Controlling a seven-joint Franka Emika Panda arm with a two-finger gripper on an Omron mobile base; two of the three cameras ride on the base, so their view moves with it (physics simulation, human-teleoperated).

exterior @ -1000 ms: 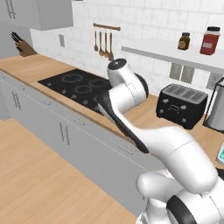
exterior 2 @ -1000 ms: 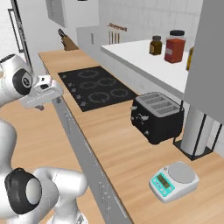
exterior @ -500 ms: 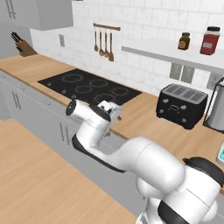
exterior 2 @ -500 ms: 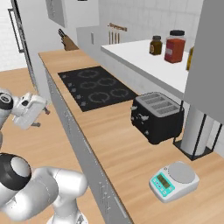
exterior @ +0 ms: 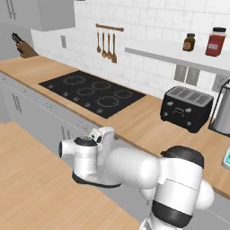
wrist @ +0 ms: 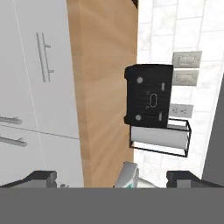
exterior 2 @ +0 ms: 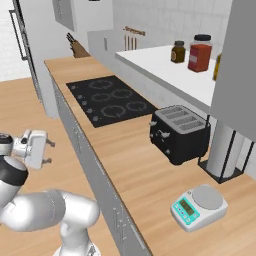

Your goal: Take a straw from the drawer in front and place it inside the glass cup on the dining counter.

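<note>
Your gripper sits low in front of the wall counter, fingers spread wide, nothing between them. In the right base view the hand hangs out over the wood floor, just off the grey cabinet fronts.

The hand view is rolled sideways: the counter edge runs top to bottom, cabinet fronts to its left. You're looking across the counter at the black toaster, the paper towel holder just beside it, and wall outlets behind.

Several grey fronts with slim bar handles are in the hand view, shut, one with its handle running along the counter edge. Can't tell if it's the target drawer.

No straw or glass cup to point at from here.

Room: open floor to the robot's left; toaster sits well back from the counter edge, hob close to it.
</note>
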